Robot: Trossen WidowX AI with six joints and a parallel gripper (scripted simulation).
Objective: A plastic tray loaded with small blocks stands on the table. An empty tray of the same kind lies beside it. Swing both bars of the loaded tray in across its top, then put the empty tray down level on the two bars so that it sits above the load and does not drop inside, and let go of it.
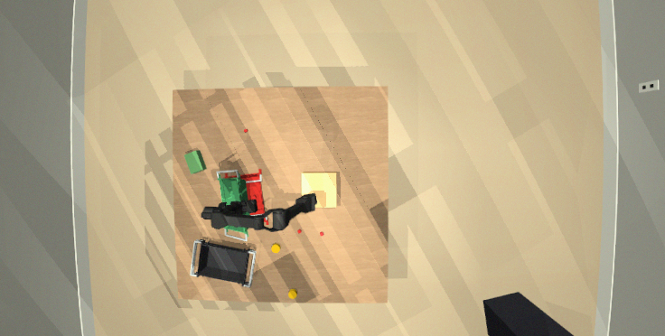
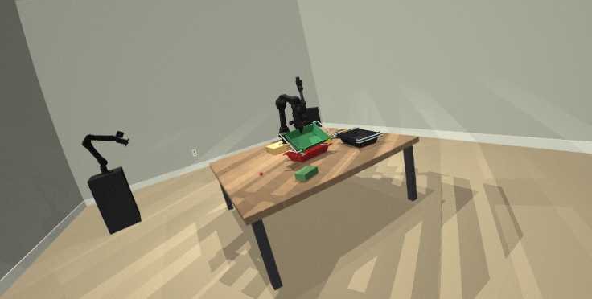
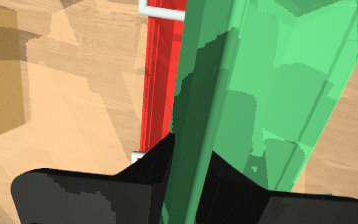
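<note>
My gripper [image 2: 301, 130] [image 3: 181, 140] is shut on one long side wall of the green tray [image 1: 232, 188] [image 2: 311, 137] [image 3: 300, 85]. The green tray looks empty and hangs tilted, its open top turned toward the exterior camera, with its wire bars out at its ends. The red tray [image 1: 255, 194] [image 2: 308, 155] [image 3: 159, 75] stands on the table under and beside it, partly covered. A white wire bar [image 1: 251, 179] [image 3: 164, 14] lies across one end of the red tray; only a bit of its other bar shows near my finger. The red tray's load is hidden.
A black tray [image 1: 223, 264] [image 2: 358, 137] with wire bars at its ends stands near the green tray's end. A green block [image 1: 193, 162] [image 2: 306, 173], a pale yellow block [image 1: 321, 182] [image 2: 275, 149] [image 3: 5, 70], yellow discs [image 1: 276, 248] and small red balls [image 1: 245, 130] [image 2: 261, 174] lie around.
</note>
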